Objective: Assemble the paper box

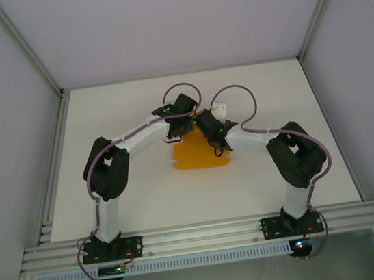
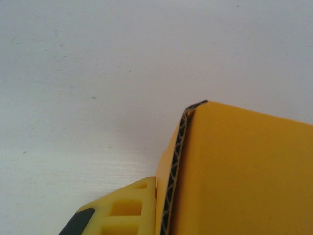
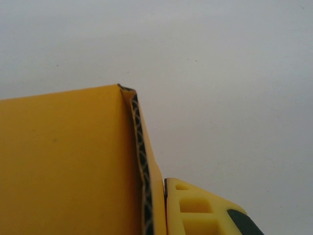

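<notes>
Paper box: I see the paper box (image 1: 199,155) near the middle of the white table (image 1: 102,123), between the two arms. It is orange-yellow and plain.
Left gripper: in the top view the left gripper (image 1: 175,129) is at the far left edge of the box, pointing down on it.
Left wrist view: a panel of the box (image 2: 244,171) stands up on the right side. Its cut edge shows a dark wavy layer. One yellow finger (image 2: 128,210) is on the outer side of this panel, just against it.
Left grip: the card hides the second finger, so I cannot tell if the jaws are pressing the panel or are spread.
Right gripper: the right gripper (image 1: 216,139) is at the far right edge of the box, near the left one.
Right wrist view: here a panel of the box (image 3: 63,161) stands on the left, and one yellow finger (image 3: 195,210) is just against its outer side.
Right grip: the same, the other finger is hidden, so I cannot tell its state.
</notes>
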{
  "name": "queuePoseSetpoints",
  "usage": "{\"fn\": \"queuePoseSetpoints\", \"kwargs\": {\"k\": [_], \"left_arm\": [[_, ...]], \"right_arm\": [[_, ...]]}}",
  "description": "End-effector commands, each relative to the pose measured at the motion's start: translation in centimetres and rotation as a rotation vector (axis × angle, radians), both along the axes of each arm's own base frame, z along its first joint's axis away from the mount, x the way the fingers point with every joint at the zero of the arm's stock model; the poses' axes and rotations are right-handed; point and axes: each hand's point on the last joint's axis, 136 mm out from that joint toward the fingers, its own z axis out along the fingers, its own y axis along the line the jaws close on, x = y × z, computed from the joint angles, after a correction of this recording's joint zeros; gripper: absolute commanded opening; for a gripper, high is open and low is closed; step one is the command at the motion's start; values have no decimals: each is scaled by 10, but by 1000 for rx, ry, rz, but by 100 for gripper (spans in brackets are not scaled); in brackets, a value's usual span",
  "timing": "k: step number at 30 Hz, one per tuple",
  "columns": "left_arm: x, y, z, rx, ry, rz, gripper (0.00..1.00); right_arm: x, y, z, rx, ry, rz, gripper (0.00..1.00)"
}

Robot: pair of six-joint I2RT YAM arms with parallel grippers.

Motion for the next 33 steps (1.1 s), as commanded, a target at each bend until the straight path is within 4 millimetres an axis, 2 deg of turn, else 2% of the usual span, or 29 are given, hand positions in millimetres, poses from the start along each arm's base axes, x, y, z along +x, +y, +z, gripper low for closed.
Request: {"fn": "queuePoseSetpoints", "kwargs": {"k": [1, 4, 6, 8, 12, 14, 15, 16, 18, 20, 22, 24, 25, 27, 30, 33], "left_arm": [[1, 45, -2, 61, 10, 65, 0], [-1, 34, 12, -2, -33, 5, 0], [-3, 32, 18, -30, -53, -12, 0], [-5, 30, 23, -43, -66, -30, 0], [-7, 27, 29, -70, -75, -54, 0], [-9, 25, 32, -87, -83, -69, 0], [-10, 25, 33, -90, -89, -73, 0], [-11, 26, 36, -90, -95, -78, 0], [-11, 29, 40, -74, -111, -97, 0], [-11, 35, 45, -35, -121, -137, 0], [-11, 42, 49, 3, -120, -188, 0], [-16, 45, 55, 18, -97, -261, 0], [-20, 44, 58, 27, -91, -328, 0], [-31, 43, 68, 62, -104, -459, 0], [-57, 48, 76, 122, -79, -688, 0], [-102, 49, 73, 129, 25, -936, 0]], "right_arm": [[7, -52, 16, -53, -78, -231, 6], [7, -52, 20, -61, -83, -211, 16], [12, -43, 27, -62, -94, -143, 17], [16, -28, 34, -62, -96, -41, 30], [13, 4, 47, -24, -98, 169, 63], [7, 15, 51, 9, -94, 240, 80], [4, 18, 54, 20, -94, 263, 94], [1, 20, 58, 34, -99, 287, 99], [-8, 26, 69, 78, -112, 337, 99], [-22, 38, 92, 132, -159, 445, 99], [-44, 56, 119, 254, -226, 579, 100], [-64, 63, 140, 337, -292, 670, 99], [-71, 56, 148, 351, -328, 674, 99], [-80, 35, 151, 368, -339, 617, 99], [-89, -4, 139, 339, -268, 496, 99], [-97, -40, 120, 302, -168, 394, 99]]}}
